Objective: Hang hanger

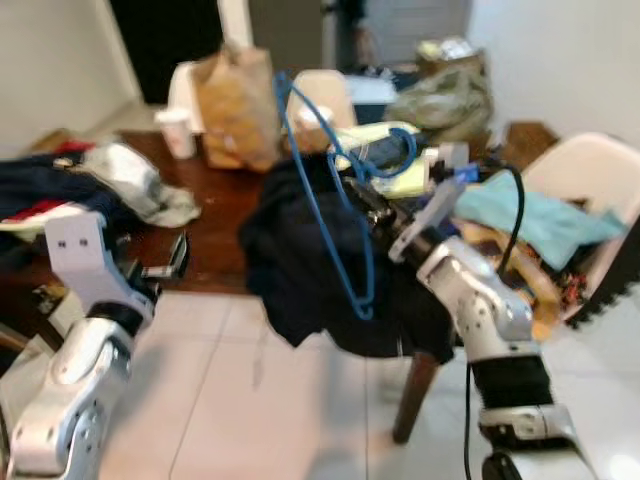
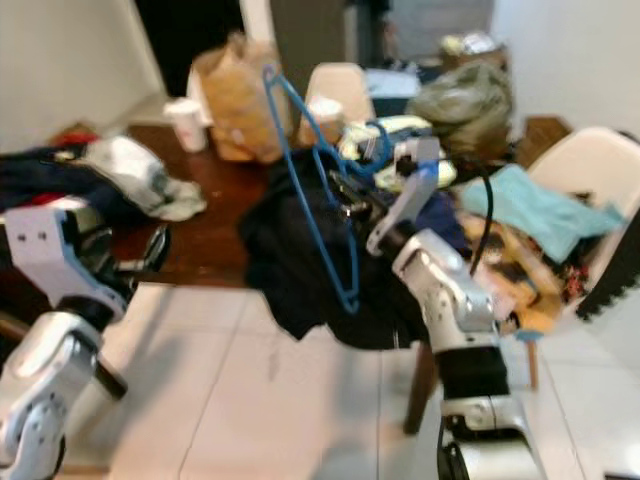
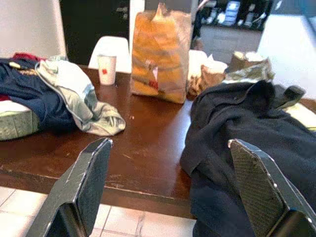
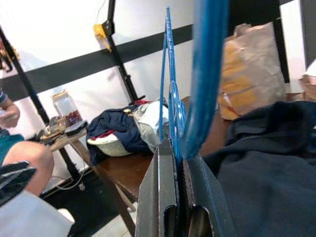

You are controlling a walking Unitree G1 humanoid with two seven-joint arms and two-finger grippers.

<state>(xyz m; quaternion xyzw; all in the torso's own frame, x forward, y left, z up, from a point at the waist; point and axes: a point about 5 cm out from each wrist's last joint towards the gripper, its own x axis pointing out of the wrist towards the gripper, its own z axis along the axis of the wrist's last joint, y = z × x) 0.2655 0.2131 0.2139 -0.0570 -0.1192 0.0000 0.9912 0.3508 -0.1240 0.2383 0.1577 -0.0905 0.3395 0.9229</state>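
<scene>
A thin blue wire hanger (image 1: 345, 190) stands tilted in the air above a dark garment (image 1: 310, 260) that hangs off the brown table's (image 1: 215, 225) front edge. My right gripper (image 1: 362, 195) is shut on the hanger near its middle; in the right wrist view the blue wire (image 4: 173, 113) rises from between the closed fingers (image 4: 165, 192). My left gripper (image 1: 165, 262) stands open at the left, short of the table edge, with nothing in it. Its two fingers (image 3: 84, 182) frame the table and the dark garment (image 3: 247, 143) in the left wrist view.
On the table are a brown paper bag (image 1: 235, 105), a white cup (image 1: 178, 130) and a heap of clothes (image 1: 90, 190) at the left. A white chair (image 1: 590, 190) piled with cloth stands at the right. A person's knee (image 4: 24, 158) appears far left in the right wrist view.
</scene>
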